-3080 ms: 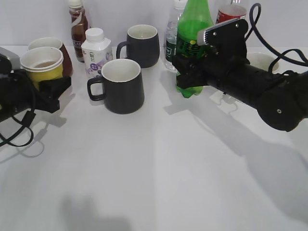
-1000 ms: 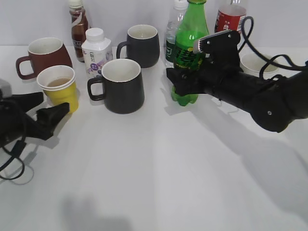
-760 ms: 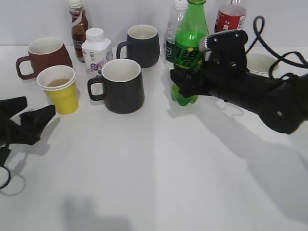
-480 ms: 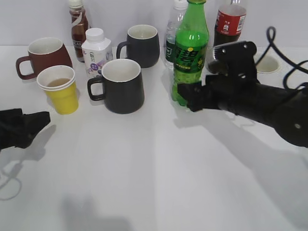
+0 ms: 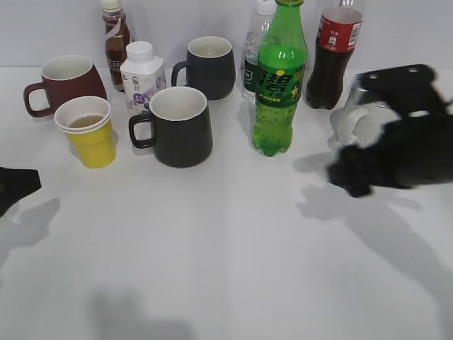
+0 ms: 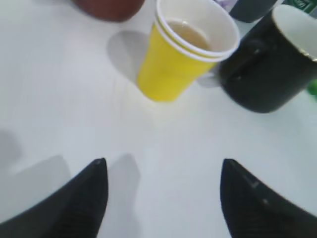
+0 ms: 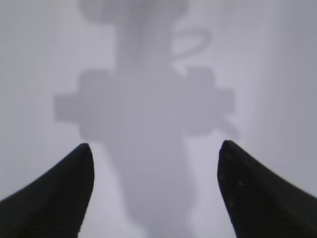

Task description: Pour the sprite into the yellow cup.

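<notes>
The sprite [image 5: 280,78], a tall green bottle with a green cap, stands upright on the table right of centre, free of any gripper. The yellow cup [image 5: 89,132] stands at the left with pale liquid inside; it also shows in the left wrist view [image 6: 182,49]. My left gripper [image 6: 161,168] is open and empty, well back from the cup; only its tip [image 5: 20,185] shows at the exterior view's left edge. My right gripper [image 7: 154,151] is open and empty over bare table, blurred in the exterior view [image 5: 350,173], to the right of the sprite.
A dark mug [image 5: 177,127] stands between cup and sprite, another [image 5: 209,67] behind. A dark red mug [image 5: 64,78], a white milk bottle [image 5: 140,74], a brown drink bottle [image 5: 115,35], a water bottle [image 5: 253,53], a cola bottle [image 5: 331,53] and a white cup [image 5: 361,117] line the back.
My right gripper let go of the sprite and drew back to the right, leaving it upright. My left gripper released the yellow cup earlier and pulled back toward the left edge.
</notes>
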Controlling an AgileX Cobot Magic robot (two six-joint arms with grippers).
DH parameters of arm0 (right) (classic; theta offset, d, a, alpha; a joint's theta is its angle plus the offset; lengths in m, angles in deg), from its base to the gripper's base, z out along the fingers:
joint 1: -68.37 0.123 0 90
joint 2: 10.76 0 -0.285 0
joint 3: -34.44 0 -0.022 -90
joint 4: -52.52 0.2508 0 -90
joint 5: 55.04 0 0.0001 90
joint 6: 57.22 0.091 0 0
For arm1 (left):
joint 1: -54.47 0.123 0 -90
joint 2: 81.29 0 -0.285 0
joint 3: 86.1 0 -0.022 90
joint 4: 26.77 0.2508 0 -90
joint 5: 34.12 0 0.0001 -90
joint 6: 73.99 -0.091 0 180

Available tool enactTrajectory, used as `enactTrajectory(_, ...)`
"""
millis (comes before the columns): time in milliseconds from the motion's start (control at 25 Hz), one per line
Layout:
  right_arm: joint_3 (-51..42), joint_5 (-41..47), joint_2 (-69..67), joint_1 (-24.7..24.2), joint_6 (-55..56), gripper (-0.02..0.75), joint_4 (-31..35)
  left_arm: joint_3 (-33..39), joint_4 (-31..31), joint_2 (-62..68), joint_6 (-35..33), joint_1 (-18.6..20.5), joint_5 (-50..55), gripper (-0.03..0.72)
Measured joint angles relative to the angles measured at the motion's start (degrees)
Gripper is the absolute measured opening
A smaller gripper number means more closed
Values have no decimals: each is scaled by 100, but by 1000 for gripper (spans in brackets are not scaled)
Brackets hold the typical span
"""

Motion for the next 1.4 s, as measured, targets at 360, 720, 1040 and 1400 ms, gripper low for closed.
enactTrajectory(360,345,4229,2144,0,-421,576,426,-59,3130,-563,3219,-7,-1026,532)
enactTrajectory(720,375,5430,4504,0,-507,575,546,-427,3737,-494,3272,92,2338,454)
enactTrajectory(1040,375,6388,5969,0,-512,575,551,-444,3763,348,2965,174,1390,438)
enactTrajectory(1400,378,6407,6673,0,-513,575,745,-757,3816,1141,3290,174,-3120,392)
